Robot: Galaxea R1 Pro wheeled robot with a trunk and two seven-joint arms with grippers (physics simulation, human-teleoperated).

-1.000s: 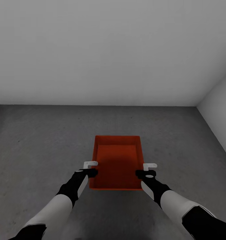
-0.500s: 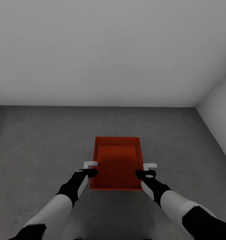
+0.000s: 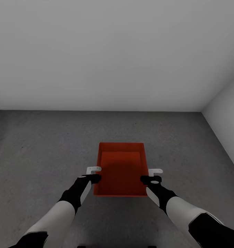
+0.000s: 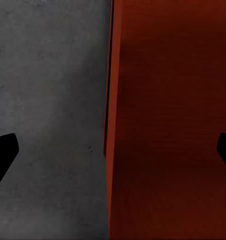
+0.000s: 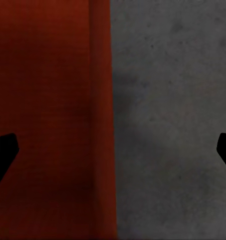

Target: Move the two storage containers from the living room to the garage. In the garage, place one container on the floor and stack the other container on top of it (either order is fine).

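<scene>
Between the two grippers, an orange-red storage container point(image 3: 121, 168) sits over the grey concrete floor point(image 3: 44, 144) of the garage.

From the head view, the open-topped container lies straight ahead of the robot, its long sides running away from the camera, with the left gripper point(image 3: 93, 174) at its left wall and the right gripper point(image 3: 152, 175) at its right wall, both near the closer end. Each wrist view has the container's wall edge running between the dark fingertips, one fingertip point(image 4: 3, 155) of the left gripper over bare floor and the other over red; the right gripper's fingertip point(image 5: 3, 152) lies over red. Both grippers stand spread wide, straddling a wall without pinching it. Whether the container rests on the floor or hangs above it cannot be told. Plain white-grey walls point(image 3: 113, 51) rise behind and at the right.
</scene>
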